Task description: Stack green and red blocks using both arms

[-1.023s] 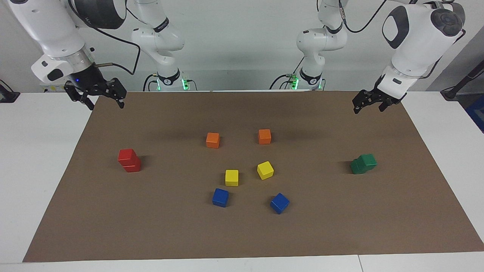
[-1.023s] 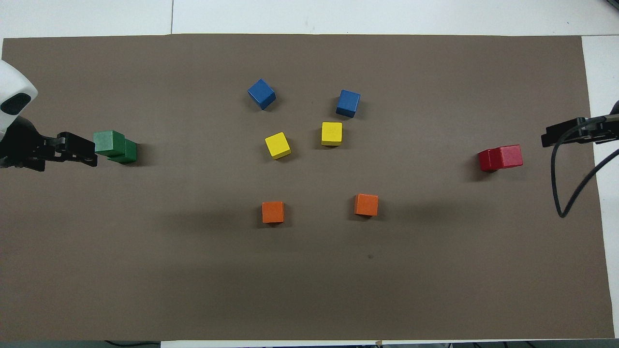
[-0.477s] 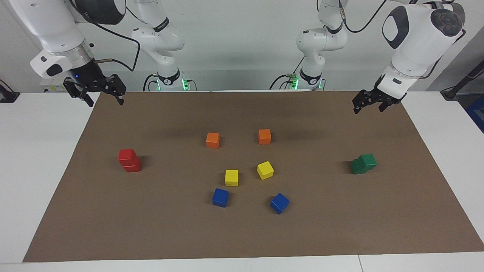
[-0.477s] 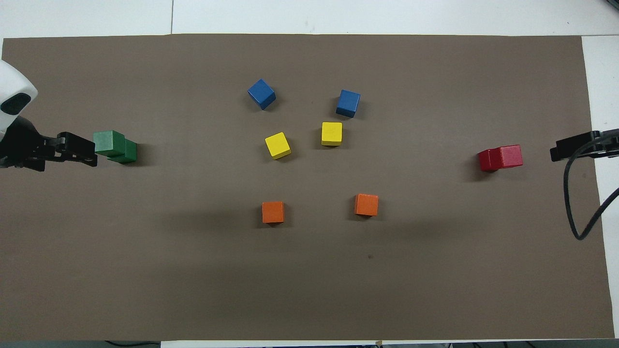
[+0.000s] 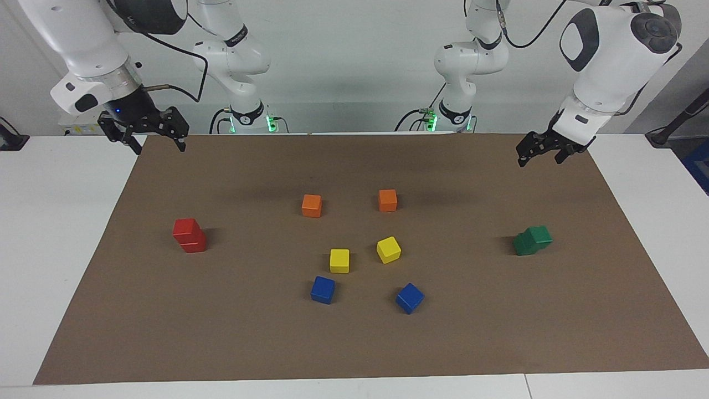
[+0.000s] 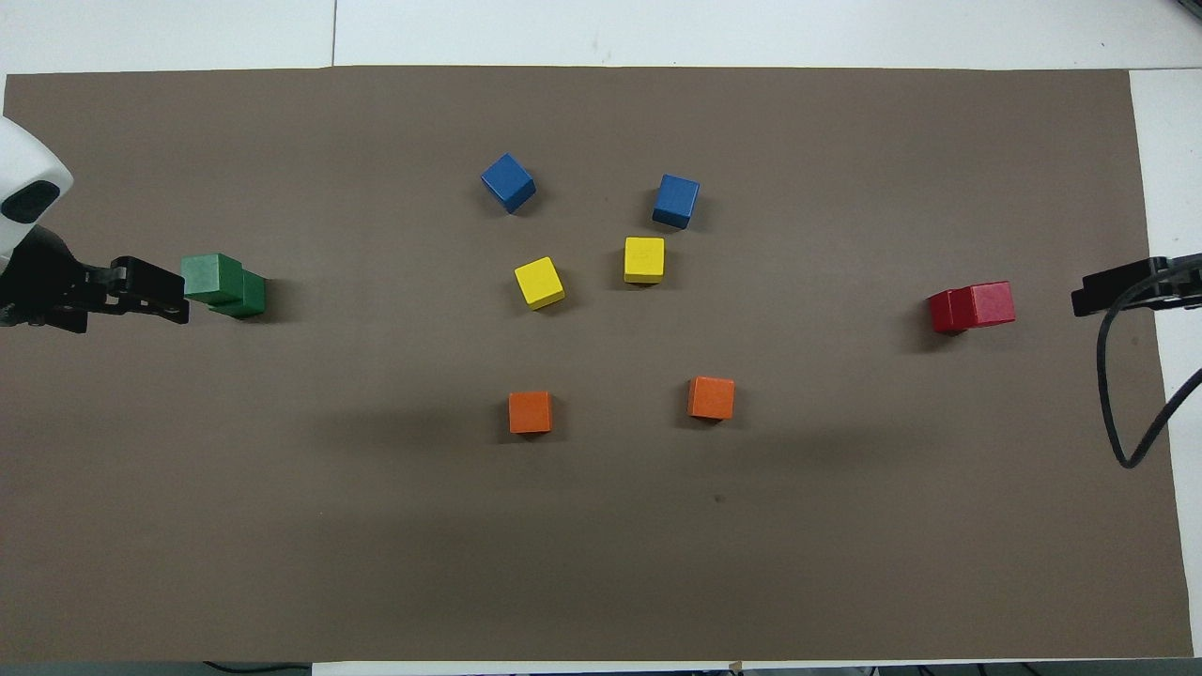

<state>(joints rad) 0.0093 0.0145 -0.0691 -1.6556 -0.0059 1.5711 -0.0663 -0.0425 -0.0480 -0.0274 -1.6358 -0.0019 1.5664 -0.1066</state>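
Two red blocks point(image 5: 189, 235) point(image 6: 972, 306) stand as a stack, one on the other, toward the right arm's end of the brown mat. Two green blocks point(image 5: 532, 240) point(image 6: 223, 284) form a second stack toward the left arm's end, the upper cube set askew on the lower. My right gripper point(image 5: 159, 145) point(image 6: 1089, 293) hangs open and empty over the mat's edge at its own end, apart from the red stack. My left gripper point(image 5: 538, 159) point(image 6: 174, 299) hangs open and empty over the mat's edge at its end, clear of the green stack.
Two orange cubes point(image 5: 312, 205) point(image 5: 388, 200), two yellow cubes point(image 5: 339, 260) point(image 5: 389, 249) and two blue cubes point(image 5: 323, 290) point(image 5: 410, 298) lie singly in the mat's middle. The brown mat point(image 5: 498, 332) covers most of the white table. A black cable point(image 6: 1117, 413) dangles by the right gripper.
My right gripper has barely moved. The left gripper and all the blocks have stayed put.
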